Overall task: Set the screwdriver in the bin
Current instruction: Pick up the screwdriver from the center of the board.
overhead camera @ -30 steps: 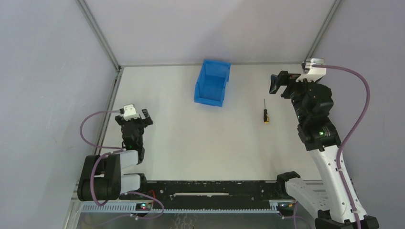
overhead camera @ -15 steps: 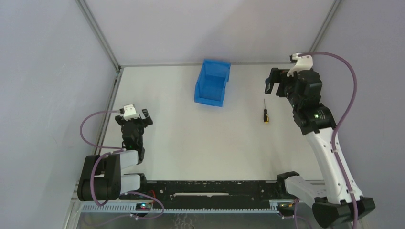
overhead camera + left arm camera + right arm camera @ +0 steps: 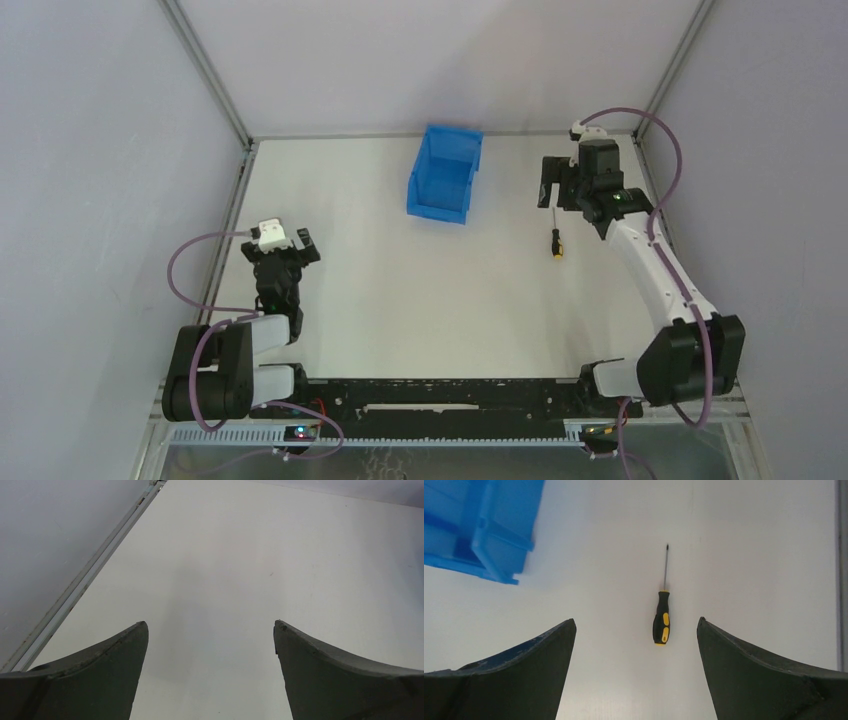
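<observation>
Reaching for the screwdriver (image 3: 662,611) is judged to be the step in hand: the right tool (image 3: 636,621) is held above it, jaws spread wide, nothing grasped. The screwdriver lies flat on the worktop (image 3: 400,290), well apart from the blue bin (image 3: 453,142) and to the right of it. For the next move, the tool must be lowered and centred on the black-and-yellow handle, which is seen nearer the right finger, then closed. The left tool (image 3: 210,625) is also released, far from both things.
</observation>
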